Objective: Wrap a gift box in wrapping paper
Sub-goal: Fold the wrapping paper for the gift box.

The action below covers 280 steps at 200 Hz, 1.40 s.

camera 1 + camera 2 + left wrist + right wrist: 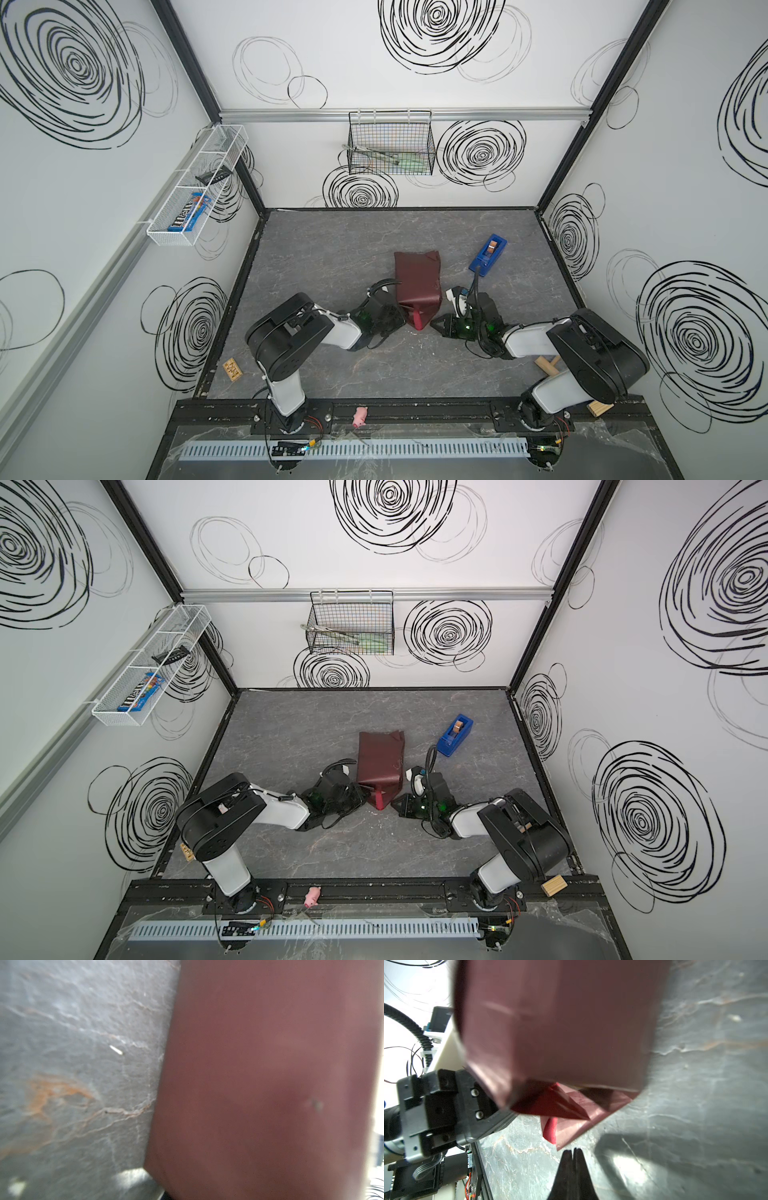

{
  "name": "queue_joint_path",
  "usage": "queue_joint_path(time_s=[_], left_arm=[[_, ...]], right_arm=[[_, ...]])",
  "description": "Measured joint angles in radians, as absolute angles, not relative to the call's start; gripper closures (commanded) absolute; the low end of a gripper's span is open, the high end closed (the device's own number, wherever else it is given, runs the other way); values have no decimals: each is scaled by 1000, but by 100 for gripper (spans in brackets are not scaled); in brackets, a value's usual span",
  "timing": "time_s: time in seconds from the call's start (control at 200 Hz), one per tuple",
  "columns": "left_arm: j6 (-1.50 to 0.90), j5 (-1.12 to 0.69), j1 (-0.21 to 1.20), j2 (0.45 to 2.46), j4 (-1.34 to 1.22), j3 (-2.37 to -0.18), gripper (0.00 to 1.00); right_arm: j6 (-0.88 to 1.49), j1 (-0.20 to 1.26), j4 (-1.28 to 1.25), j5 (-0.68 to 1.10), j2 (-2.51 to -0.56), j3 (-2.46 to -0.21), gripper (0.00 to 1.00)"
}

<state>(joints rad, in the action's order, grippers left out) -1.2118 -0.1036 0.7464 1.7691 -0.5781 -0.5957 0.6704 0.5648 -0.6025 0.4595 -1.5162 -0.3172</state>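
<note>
Grey marbled table [332, 257]: paper [417, 278] hides the box, with the dispenser [488, 252] near it. Left gripper [395, 320] presses the paper's near corner, jaws unclear. Right gripper [573, 1153], closed and empty, sits beside the paper's loose flap [419, 320], which, untaped, could spring open.

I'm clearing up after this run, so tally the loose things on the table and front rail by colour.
Maroon: 1, wrapping paper
Blue: 1, tape dispenser
Pink: 1, toy pig
Bare wood: 3, printed block, T-shaped piece, plain block
Total: 6
</note>
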Motion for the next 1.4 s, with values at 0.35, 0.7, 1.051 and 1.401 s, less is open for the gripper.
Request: queue_joint_path(time_s=[0.35, 0.7, 1.051, 1.401], left_arm=[[-1187, -111, 749, 1763, -564, -602, 79], [-1178, -113, 756, 1692, -492, -598, 75], [-1178, -120, 758, 1658, -459, -559, 75], [-1180, -150, 757, 1641, -441, -537, 74]], right_arm=[[646, 561, -531, 488, -1507, -328, 94], [649, 585, -526, 501, -1499, -328, 93], [653, 595, -526, 508, -1502, -328, 93], [654, 596, -516, 509, -1493, -328, 90]])
